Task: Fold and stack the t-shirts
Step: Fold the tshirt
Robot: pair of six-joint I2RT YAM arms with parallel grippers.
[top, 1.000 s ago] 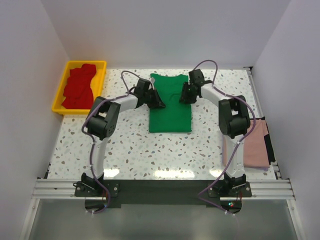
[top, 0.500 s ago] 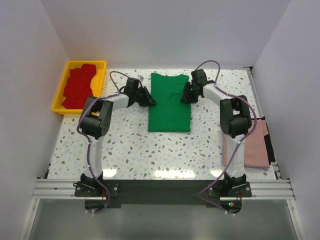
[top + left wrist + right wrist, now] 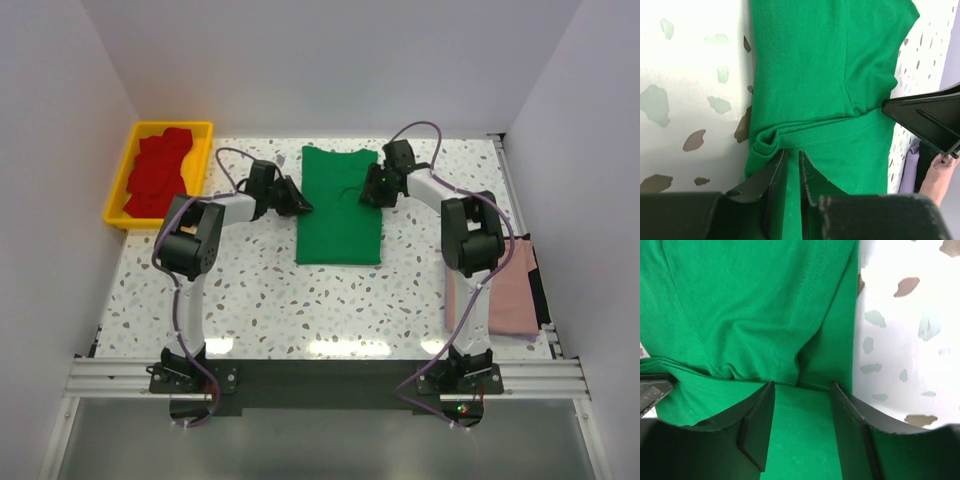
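Nearest, at the right edge of the desk, one pink t-shirt is draped; farther back one green t-shirt is laid as a long strip, sleeves tucked in, flanked by two grippers: the left gripper, jaws narrowly apart over the bunched left fold, and the right gripper, jaws wide apart, nothing clamped. Should a jaw be dragged across the cloth, a tucked sleeve could be pulled open and the strip skewed. Farthest left, one yellow tray is shown holding heaped red t-shirts, too tangled to be counted.
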